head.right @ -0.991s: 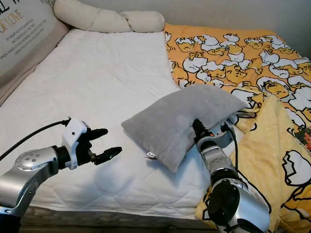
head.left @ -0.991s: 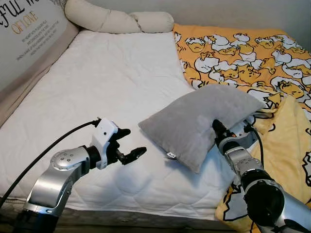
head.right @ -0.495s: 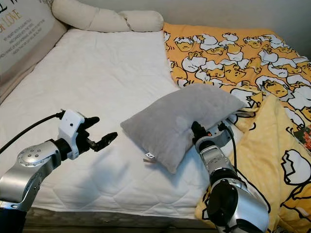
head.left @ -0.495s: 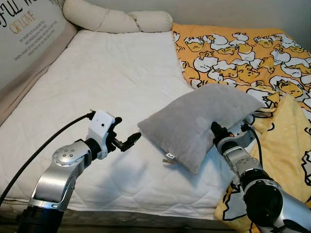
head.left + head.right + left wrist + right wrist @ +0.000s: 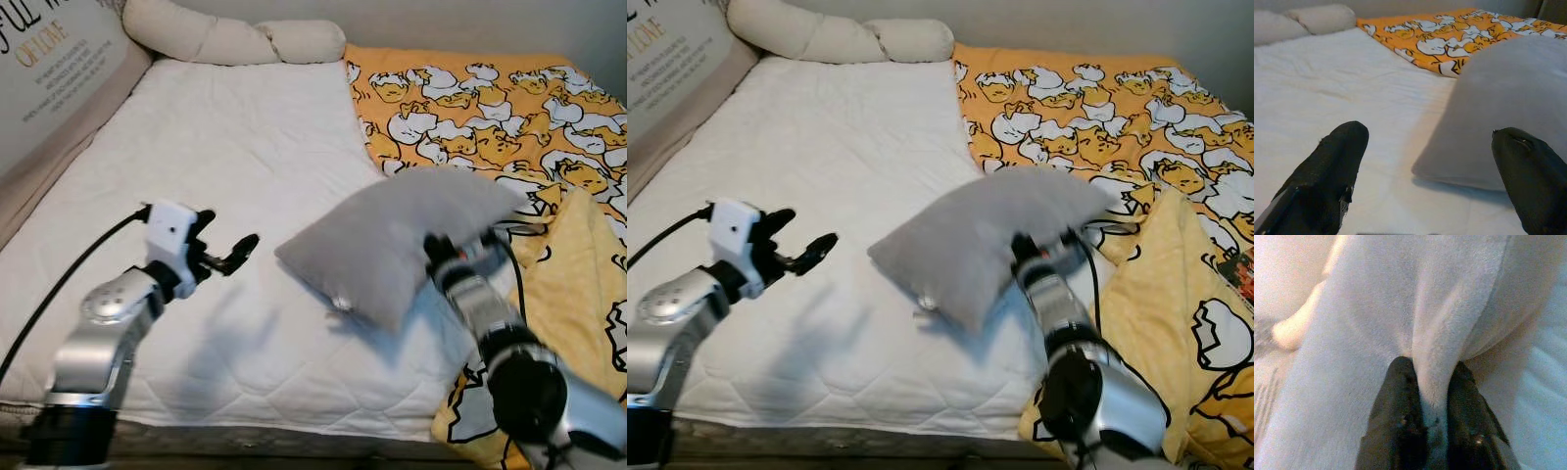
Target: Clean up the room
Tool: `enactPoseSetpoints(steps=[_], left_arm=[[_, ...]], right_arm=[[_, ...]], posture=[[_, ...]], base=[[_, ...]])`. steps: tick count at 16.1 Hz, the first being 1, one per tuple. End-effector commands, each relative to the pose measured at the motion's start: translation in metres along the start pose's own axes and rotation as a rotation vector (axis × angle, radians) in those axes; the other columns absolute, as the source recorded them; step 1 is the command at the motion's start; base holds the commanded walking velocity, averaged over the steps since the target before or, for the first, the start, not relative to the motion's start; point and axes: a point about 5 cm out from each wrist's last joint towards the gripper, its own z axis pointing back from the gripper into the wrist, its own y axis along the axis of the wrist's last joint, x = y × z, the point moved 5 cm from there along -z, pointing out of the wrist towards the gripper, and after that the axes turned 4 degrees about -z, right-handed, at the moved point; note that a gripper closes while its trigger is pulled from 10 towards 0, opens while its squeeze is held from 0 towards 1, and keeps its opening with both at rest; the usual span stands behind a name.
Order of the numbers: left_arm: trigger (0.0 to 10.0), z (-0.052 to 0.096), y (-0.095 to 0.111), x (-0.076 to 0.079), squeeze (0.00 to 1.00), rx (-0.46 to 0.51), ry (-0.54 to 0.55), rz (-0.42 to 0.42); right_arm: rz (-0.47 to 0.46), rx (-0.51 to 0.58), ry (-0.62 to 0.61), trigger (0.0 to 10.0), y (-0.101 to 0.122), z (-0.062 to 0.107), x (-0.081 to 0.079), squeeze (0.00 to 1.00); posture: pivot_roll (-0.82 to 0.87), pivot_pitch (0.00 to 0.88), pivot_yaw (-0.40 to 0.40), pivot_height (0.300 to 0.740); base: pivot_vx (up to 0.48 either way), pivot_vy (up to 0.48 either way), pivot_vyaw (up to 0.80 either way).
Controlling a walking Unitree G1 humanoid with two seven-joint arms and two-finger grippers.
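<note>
Since the earlier frame: left gripper [image 5: 227, 257] raised and drawn back, fingers spread; pillow [image 5: 392, 240] lifted slightly off the mattress [image 5: 225, 147]. Right gripper [image 5: 1425, 423] pinching a fold of pillow edge. Keep pinch firm; carry toward bolster [image 5: 225, 39] without dragging.

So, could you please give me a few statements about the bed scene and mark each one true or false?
1. The right gripper is shut on an edge of the grey pillow. True.
2. The left gripper is also holding the pillow. False: it is open, held over the white mattress, apart from the pillow.
3. The duck-print blanket covers the whole bed. False: it lies on the robot's right side.
4. A long cream bolster lies at the far end of the bed. True.
</note>
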Motion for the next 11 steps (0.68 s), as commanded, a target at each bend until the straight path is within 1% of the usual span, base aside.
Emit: enactPoseSetpoints(steps=[1,2,3,4,5,6,8,9,10,11], left_arm=[[10.0,0.008,0.004,-0.005,0.0,0.004,-0.018,0.012],[10.0,0.009,0.004,-0.006,0.0,0.003,-0.02,0.011],[10.0,0.011,0.003,-0.013,0.0,-0.003,0.009,0.0],[10.0,0.013,0.004,-0.025,0.0,-0.008,0.072,-0.012],[10.0,0.015,0.009,-0.038,0.0,0.008,0.133,-0.004],[10.0,0.016,0.012,-0.042,0.0,0.017,0.152,0.007],[10.0,0.018,0.022,-0.053,0.0,0.046,0.197,0.032],[10.0,0.019,0.026,-0.058,0.0,0.061,0.216,0.044],[10.0,0.018,0.029,-0.062,0.0,0.073,0.23,0.059],[10.0,0.018,0.031,-0.064,0.0,0.079,0.234,0.065]], right_arm=[[0.083,-0.024,0.123,0.0,0.002,-0.009,-0.041,0.0],[0.098,-0.032,0.149,0.0,0.002,-0.01,-0.05,0.0],[0.113,-0.038,0.185,0.0,0.001,-0.012,-0.063,0.0],[0.12,-0.043,0.256,0.0,0.001,-0.015,-0.09,0.0],[0.121,-0.05,0.352,0.0,0.003,-0.016,-0.123,0.0],[0.119,-0.057,0.396,0.0,0.003,-0.015,-0.137,0.0],[0.075,-0.101,0.567,0.0,0.005,-0.007,-0.184,0.0],[0.018,-0.121,0.637,0.0,0.008,-0.002,-0.2,0.0],[-0.041,-0.134,0.668,0.0,0.013,0.001,-0.207,0.0],[-0.064,-0.14,0.673,0.0,0.016,0.002,-0.207,0.0]], posture=[[0.03,0.0,-0.038,0.74],[0.03,0.0,-0.038,0.74],[0.03,0.0,-0.041,0.74],[0.04,0.0,-0.047,0.74],[0.04,0.0,-0.055,0.74],[0.05,0.0,-0.057,0.74],[0.05,0.0,-0.061,0.74],[0.04,0.0,-0.058,0.74],[0.04,0.0,-0.055,0.74],[0.04,0.0,-0.053,0.74]], base=[[0.0,0.0,0.0],[0.0,0.0,0.0],[0.0,0.0,0.0],[0.0,0.0,0.0],[0.0,0.0,0.0],[0.0,0.0,0.0],[0.0,0.0,0.0],[0.0,0.0,0.0],[0.0,0.0,0.0],[0.0,0.0,0.0]])
